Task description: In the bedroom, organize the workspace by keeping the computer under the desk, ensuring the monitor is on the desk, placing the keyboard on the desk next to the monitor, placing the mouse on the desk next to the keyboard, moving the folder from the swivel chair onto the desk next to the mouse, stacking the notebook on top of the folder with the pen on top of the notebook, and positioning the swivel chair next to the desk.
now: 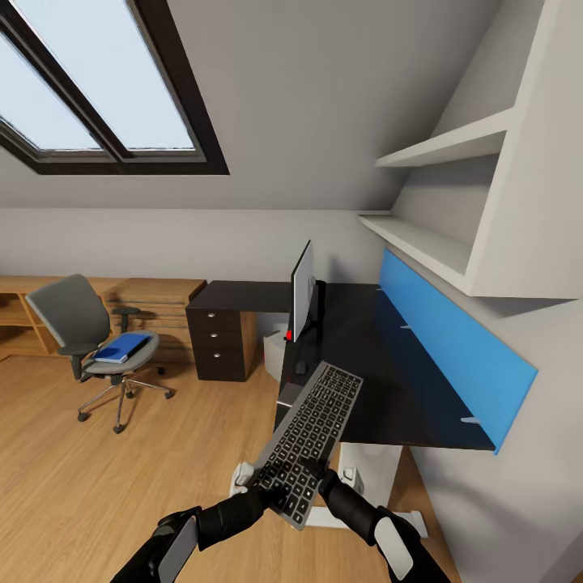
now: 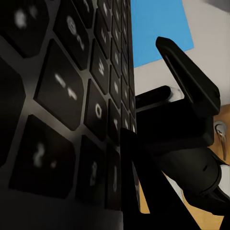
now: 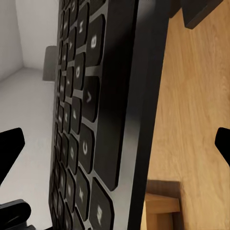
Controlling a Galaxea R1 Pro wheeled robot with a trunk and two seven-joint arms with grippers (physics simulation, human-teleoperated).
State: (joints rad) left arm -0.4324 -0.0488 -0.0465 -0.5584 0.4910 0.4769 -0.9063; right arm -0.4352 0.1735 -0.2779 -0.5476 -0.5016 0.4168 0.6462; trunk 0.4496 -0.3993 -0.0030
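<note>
Black-topped counter (image 1: 405, 380) carries the monitor (image 1: 302, 293). The swivel chair (image 1: 77, 324) stands well apart, the blue folder (image 1: 121, 346) on its seat. The keyboard (image 1: 312, 429) is tilted over the counter's near end. Left gripper (image 1: 271, 491) jaws clamp its near edge; right gripper jaws are wide open.

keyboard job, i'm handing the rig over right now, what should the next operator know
Only the left end effector, not the right, holds the keyboard at its near end; its far end reaches over the desk edge, in front of the monitor.
Done: monitor is standing on the desk.
The folder lies on the swivel chair, which stands apart from the desk.
Left: set the keyboard down beside the monitor, then mouse, folder, notebook, pen and chair.
</note>
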